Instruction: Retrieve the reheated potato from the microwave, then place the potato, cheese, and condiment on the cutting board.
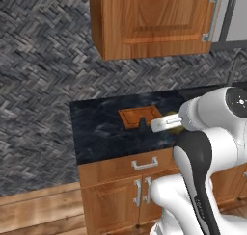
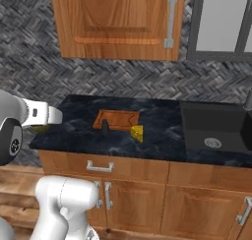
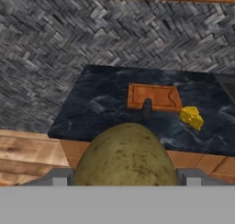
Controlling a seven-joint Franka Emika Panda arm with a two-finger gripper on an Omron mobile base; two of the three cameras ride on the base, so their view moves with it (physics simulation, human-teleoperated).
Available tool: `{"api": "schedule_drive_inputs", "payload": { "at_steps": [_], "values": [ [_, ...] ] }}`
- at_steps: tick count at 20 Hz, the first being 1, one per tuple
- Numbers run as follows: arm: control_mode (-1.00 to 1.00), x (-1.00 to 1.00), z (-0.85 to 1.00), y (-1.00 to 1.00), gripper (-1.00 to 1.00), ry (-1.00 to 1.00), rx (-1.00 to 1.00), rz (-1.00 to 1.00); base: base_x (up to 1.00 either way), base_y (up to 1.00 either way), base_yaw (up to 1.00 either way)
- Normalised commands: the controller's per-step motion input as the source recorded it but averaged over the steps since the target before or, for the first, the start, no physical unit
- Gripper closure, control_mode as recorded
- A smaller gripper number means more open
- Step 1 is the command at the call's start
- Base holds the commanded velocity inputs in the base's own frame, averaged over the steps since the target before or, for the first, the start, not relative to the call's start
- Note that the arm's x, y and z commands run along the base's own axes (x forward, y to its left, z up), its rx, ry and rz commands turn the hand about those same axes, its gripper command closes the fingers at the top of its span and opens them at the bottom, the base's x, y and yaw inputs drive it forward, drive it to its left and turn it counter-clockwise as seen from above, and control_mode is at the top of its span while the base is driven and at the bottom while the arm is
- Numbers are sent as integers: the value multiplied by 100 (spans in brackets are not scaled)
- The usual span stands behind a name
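The potato (image 3: 126,156), olive-tan and speckled, sits between my gripper's (image 3: 125,178) fingers, and the gripper is shut on it. The hand hovers off the counter's front left corner, with the potato (image 2: 39,129) between its fingers. The orange-brown cutting board (image 3: 153,97) lies bare on the dark counter (image 3: 92,108). The dark condiment (image 3: 147,107) bottle stands at the board's near edge. The yellow cheese (image 3: 192,117) wedge lies on the counter right of the board. In the right base view the board (image 2: 117,120), condiment (image 2: 105,127) and cheese (image 2: 137,133) sit close together. The microwave is out of view.
A black sink (image 2: 214,128) is sunk into the counter to the right of the cheese. A wooden wall cabinet (image 2: 118,22) hangs above the board, with a dark-framed grey pane (image 2: 219,22) beside it. Drawers and cabinet doors (image 2: 101,166) front the counter below.
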Motion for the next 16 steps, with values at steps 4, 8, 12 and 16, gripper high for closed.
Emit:
{"api": "schedule_drive_inputs", "payload": {
  "at_steps": [4,8,12,16],
  "values": [
    [100,0,0,0,100,0,0,0,36,37,0],
    [100,0,0,0,100,0,0,0,58,27,0],
    [100,0,0,0,100,0,0,0,59,7,0],
    [100,0,0,0,100,0,0,0,42,-5,0]
  ]
}}
